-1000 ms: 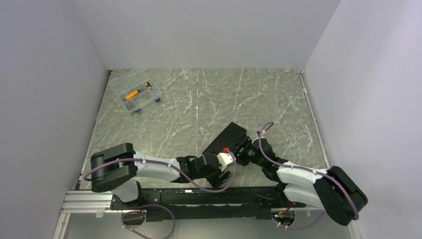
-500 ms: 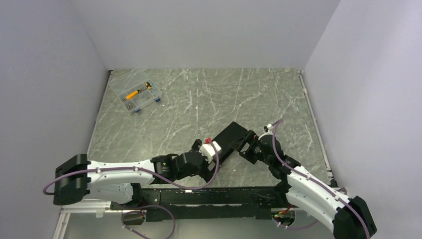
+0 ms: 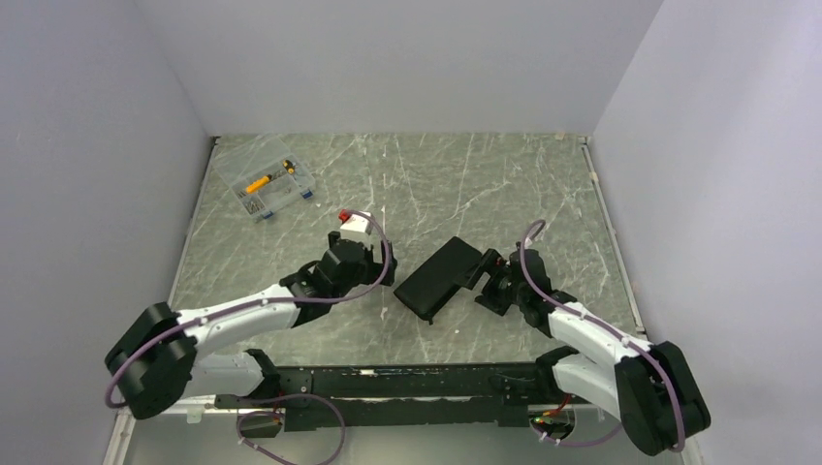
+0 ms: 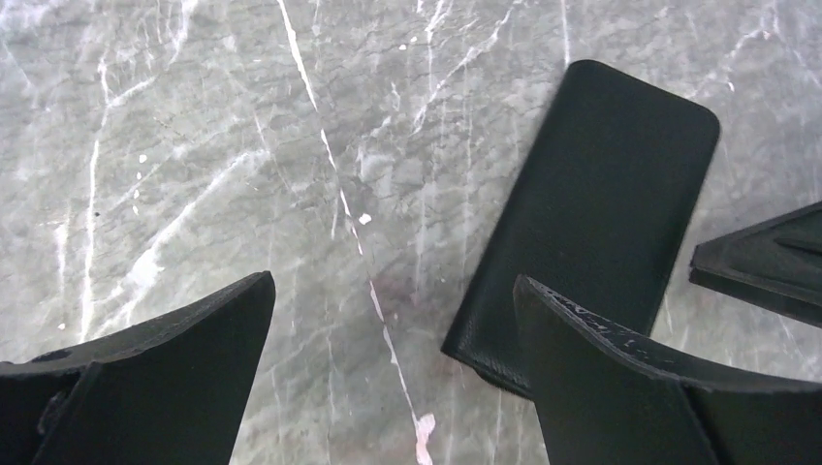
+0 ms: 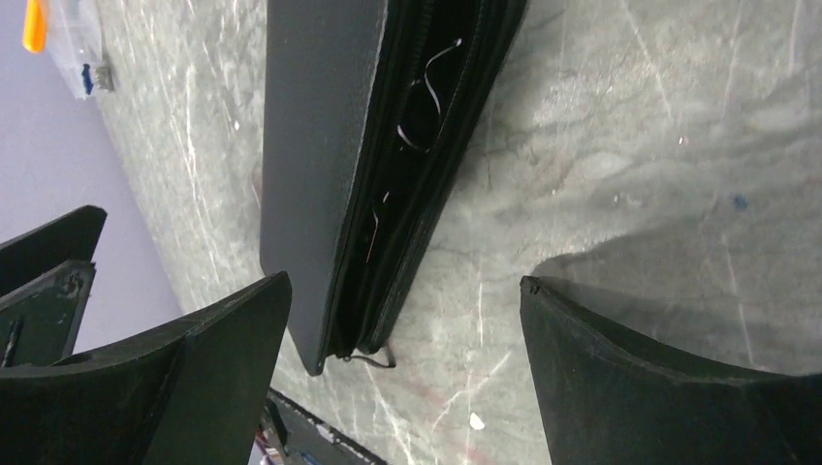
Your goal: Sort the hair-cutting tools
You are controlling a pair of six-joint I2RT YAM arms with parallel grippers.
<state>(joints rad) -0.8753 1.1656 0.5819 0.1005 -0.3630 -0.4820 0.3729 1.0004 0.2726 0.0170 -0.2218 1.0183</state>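
Marbled tabletop holds a black case between two spread jaws.

Robot lab test cell, not a home or a shop.

Bare pale walls box in a single grey-green marbled tabletop on three sides. Two white-and-black robot arms, the left arm and the right arm, are mounted on a black base frame along its near edge and trail exposed purple cables. Only a clear plastic parts box and a black zip case lie on the surface.
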